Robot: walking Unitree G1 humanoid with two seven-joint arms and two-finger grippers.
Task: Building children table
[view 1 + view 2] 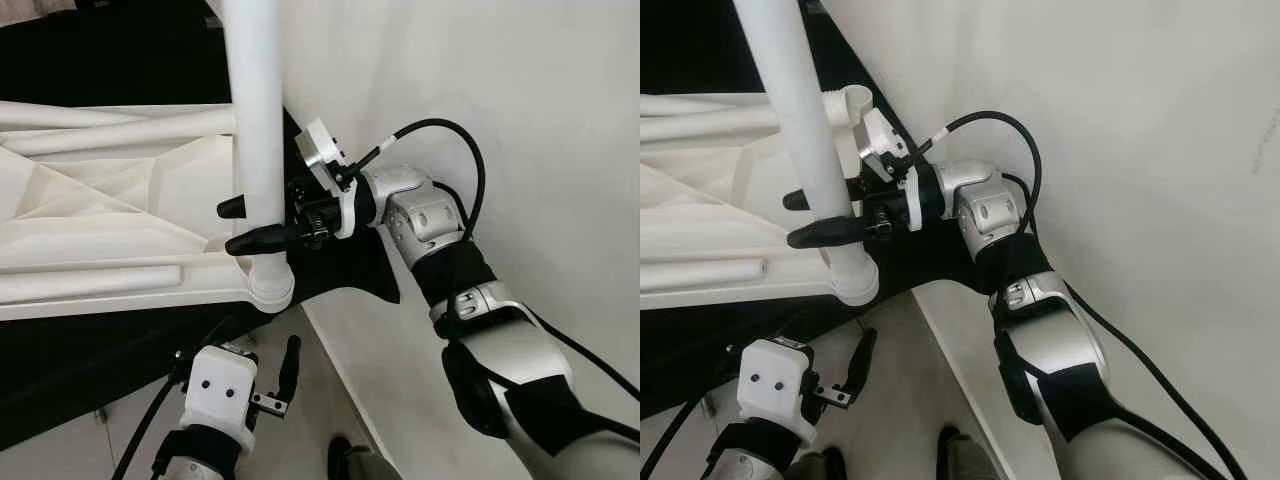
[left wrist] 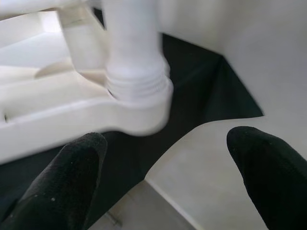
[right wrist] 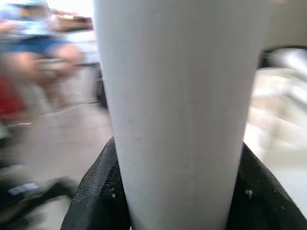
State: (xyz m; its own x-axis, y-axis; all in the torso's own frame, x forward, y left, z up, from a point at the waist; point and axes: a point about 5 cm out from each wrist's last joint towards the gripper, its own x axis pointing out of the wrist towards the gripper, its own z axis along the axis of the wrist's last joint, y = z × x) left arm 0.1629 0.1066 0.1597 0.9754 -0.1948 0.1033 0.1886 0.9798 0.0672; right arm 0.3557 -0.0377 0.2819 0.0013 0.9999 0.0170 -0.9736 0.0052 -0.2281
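Scene: upturned white plastic tabletop (image 1: pixel 100 210) lay ribbed side up on a dark cloth, beside a pale wall (image 1: pixel 520 90).
Leg: white tube (image 1: pixel 257 120) stood nearly upright at the tabletop's near corner, foot end seated in the round socket (image 1: pixel 271 285); threads showed just above the socket rim in the left wrist view.
Long axis: ran up and down, tilted a little toward the camera's top edge.
Right gripper (image 1: pixel 262 224): reached in from the wall side, one black finger on each side of the leg, clamped low on it just above the socket; leg pressed against the finger pads in the right wrist view.
Left gripper (image 1: pixel 280 385): hung below and in front of the corner, fingers (image 2: pixel 62 187) spread apart, holding nothing, pointed up toward the socket.
Key relation: leg sat straight ahead of the right gripper and inside its grasp; left gripper near but apart, under the corner.
Nearer arm: right.
Step, as a judgement: probably seating or twisting the leg home; any turn needed to follow the leg's own axis.
Risk: cross-threading if tilted.
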